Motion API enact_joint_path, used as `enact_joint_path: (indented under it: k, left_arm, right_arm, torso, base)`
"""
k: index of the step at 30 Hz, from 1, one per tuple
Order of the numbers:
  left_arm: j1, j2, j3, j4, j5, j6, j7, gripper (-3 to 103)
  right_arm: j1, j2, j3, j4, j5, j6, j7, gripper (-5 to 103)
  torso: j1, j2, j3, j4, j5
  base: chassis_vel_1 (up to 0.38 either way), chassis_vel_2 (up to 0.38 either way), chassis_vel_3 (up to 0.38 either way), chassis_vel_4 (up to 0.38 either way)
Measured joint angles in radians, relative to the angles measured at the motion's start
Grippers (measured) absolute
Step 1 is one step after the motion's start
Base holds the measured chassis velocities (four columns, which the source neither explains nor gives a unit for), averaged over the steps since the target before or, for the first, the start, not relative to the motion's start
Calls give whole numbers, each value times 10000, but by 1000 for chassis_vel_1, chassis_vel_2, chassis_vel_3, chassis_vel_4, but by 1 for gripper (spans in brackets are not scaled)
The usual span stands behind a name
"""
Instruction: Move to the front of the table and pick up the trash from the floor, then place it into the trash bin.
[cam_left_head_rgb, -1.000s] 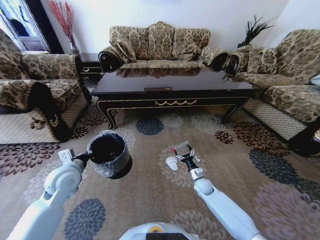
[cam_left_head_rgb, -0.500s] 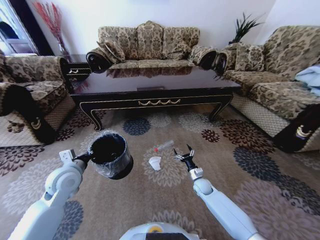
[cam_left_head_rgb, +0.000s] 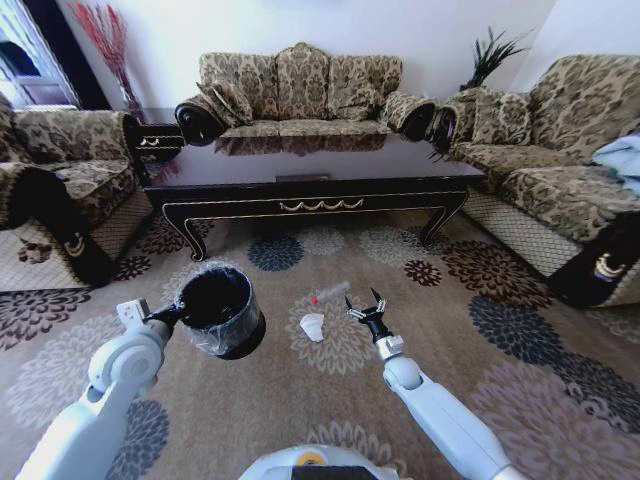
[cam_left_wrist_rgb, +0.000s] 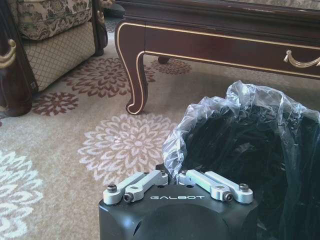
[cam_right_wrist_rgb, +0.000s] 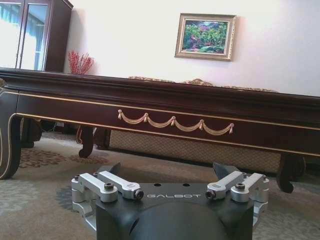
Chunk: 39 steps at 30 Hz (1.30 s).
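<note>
The long dark table (cam_left_head_rgb: 300, 182) with gold ornament stands ahead, in front of the sofas. On the flowered floor (cam_left_head_rgb: 500, 400) lie a crumpled white paper cup (cam_left_head_rgb: 313, 326) and a slim clear tube with a red end (cam_left_head_rgb: 330, 293). My right gripper (cam_left_head_rgb: 365, 308) hangs open just to the right of them, a little above the carpet; in the right wrist view it (cam_right_wrist_rgb: 169, 171) faces the table apron (cam_right_wrist_rgb: 170, 107). My left gripper (cam_left_head_rgb: 172, 315) is shut on the rim of the black bag-lined trash bin (cam_left_head_rgb: 218, 308), whose bag (cam_left_wrist_rgb: 250, 145) sits right before the left wrist camera.
Patterned sofas ring the table: one (cam_left_head_rgb: 60, 190) at left, one (cam_left_head_rgb: 300, 95) behind, one (cam_left_head_rgb: 560, 170) at right. A small dark side table (cam_left_head_rgb: 155, 140) stands in the back left corner. A curved table leg (cam_left_wrist_rgb: 136, 75) is close to the bin.
The whole picture has shifted, so the camera moved with the robot. The cup and tube now lie left of the right gripper rather than under it. Both arms keep their poses.
</note>
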Motion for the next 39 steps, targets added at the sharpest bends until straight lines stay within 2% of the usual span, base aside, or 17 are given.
enact_joint_path:
  k: [13, 18, 22, 27, 31, 36, 38, 39]
  left_arm:
    - [16, -6, -188, -78, -43, 4, 20, 4]
    - [-55, 1, -453, -216, -243, 24, 4, 4]
    - [-257, 98, -912, -307, -670, 189, -284, 4]
    - [-429, 3, -997, -236, -701, 241, -348, 4]
    - [-651, -27, -996, -100, -685, 297, -450, 4]
    - [-717, 41, -1054, 118, -700, 384, -549, 4]
    - [-717, 76, -1078, 192, -703, 396, -552, 4]
    - [-717, 76, -1078, 192, -703, 396, -552, 4]
  right_arm:
    - [-29, 182, 101, -137, -391, -10, 408, 100]
    - [-162, 233, 121, -186, -536, -238, 686, 100]
    - [-534, -55, 20, -35, -281, -658, 793, 100]
    - [-894, -543, -475, -2, 258, -1270, 840, 100]
    - [-743, -591, -1012, -182, 781, -1487, 823, 100]
    - [-308, -533, -1587, -398, 976, -1780, 871, 100]
    - [72, -681, -2083, -353, 1526, -2608, 1274, 100]
    - [72, -681, -2083, -353, 1526, -2608, 1274, 100]
  torso:
    - [8, -1, 6, 1, -1]
    - [8, -1, 6, 3, -2]
    - [-3, 0, -3, 3, 4]
    - [-1, -1, 0, 0, 1]
    - [0, -1, 1, -1, 0]
    - [0, -1, 1, 5, 2]
    - [0, -1, 1, 6, 0]
    - [0, -1, 1, 6, 0]
  base:
    - [-162, 163, 149, -170]
    - [-64, 50, 50, -43]
    - [22, -29, -27, 40]
    - [15, -18, -17, 17]
    - [0, 0, 0, 0]
    - [0, 0, 0, 0]
    - [0, 0, 0, 0]
    - [0, 0, 0, 0]
